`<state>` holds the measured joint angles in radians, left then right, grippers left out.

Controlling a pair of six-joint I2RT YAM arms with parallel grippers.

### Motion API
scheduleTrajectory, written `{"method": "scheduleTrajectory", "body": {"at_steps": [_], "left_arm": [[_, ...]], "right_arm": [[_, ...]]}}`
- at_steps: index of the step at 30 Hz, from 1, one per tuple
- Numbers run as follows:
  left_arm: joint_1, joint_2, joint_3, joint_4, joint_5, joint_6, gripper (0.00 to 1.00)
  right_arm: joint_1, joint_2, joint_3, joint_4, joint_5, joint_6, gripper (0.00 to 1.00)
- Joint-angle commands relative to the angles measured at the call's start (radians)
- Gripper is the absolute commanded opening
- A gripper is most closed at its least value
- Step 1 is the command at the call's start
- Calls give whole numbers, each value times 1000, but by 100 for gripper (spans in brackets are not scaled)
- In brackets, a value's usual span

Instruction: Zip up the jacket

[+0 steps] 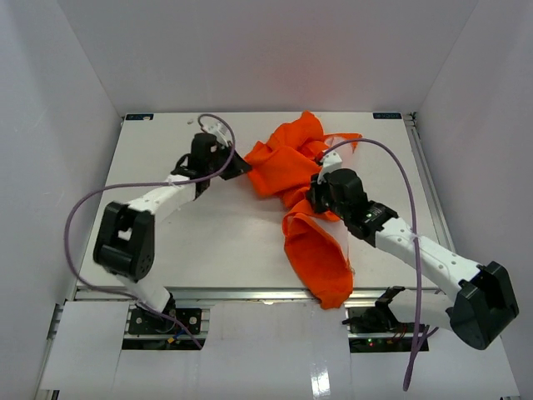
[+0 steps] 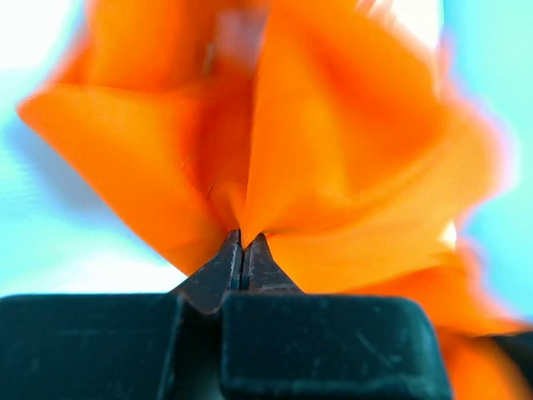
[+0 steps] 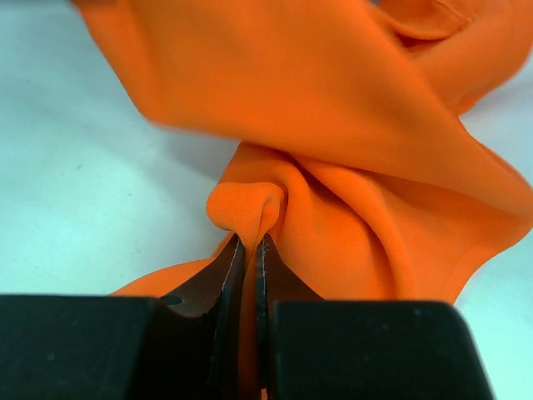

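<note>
The orange jacket (image 1: 293, 171) lies crumpled on the white bench (image 1: 208, 242), bunched toward the far side and trailing down to the near edge between the two arms. Left claw (image 2: 241, 243) is pinched tight on a fold at the jacket's left edge, and the right claw (image 3: 250, 243) is clamped on a puckered fold near its middle.

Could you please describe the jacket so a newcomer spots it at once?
On the white table, look right of centre. The jacket lies crumpled there, one end trailing to the near edge. Nothing else in view is bright orange.
</note>
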<state>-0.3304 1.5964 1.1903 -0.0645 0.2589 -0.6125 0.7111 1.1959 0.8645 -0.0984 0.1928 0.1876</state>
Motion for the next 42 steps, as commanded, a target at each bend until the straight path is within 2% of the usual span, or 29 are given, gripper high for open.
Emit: {"method": "scheduleTrajectory", "body": {"at_steps": [1, 5, 9, 14, 21, 25, 27, 28, 29, 30, 33, 35, 36, 37, 40, 42], "left_arm": [[53, -303, 437, -346, -263, 101, 0], [54, -302, 835, -565, -307, 141, 0], [54, -286, 928, -584, -297, 154, 0], [54, -215, 840, -450, -191, 150, 0], [54, -18, 654, -280, -126, 192, 0], [54, 113, 523, -115, -104, 244, 0], [57, 182, 540, -107, -72, 265, 0], [59, 218, 551, -113, -60, 271, 2], [63, 257, 562, -124, -50, 274, 4], [66, 279, 569, -134, -47, 276, 11], [76, 283, 556, -145, -48, 276, 42], [77, 240, 523, -155, -77, 269, 61], [77, 219, 515, -167, -103, 266, 68], [77, 198, 507, -190, -128, 263, 72], [77, 95, 450, -270, -215, 232, 73], [77, -30, 287, -255, -263, 193, 73]], "right_arm": [[189, -33, 223, -8, 120, -40, 8], [317, -180, 246, -12, 167, 20, 8], [328, -300, 109, 45, 250, 89, 8], [286, -340, -64, 86, 382, 196, 8], [59, -165, -115, 86, 348, 266, 8], [-52, -100, -147, 86, 328, 295, 8], [-104, -76, -144, 86, 318, 279, 8], [-126, -66, -138, 86, 299, 265, 12], [-145, -57, -128, 86, 271, 248, 19], [-162, -47, -113, 86, 243, 225, 27], [-180, -2, 23, -29, 232, 162, 52], [-177, -12, 77, -87, 230, 142, 62], [-174, -35, 97, -108, 219, 139, 66], [-169, -59, 110, -124, 208, 135, 70], [-137, -147, 87, -118, 82, 124, 73], [-54, -179, 55, -102, 10, 128, 73]]}}
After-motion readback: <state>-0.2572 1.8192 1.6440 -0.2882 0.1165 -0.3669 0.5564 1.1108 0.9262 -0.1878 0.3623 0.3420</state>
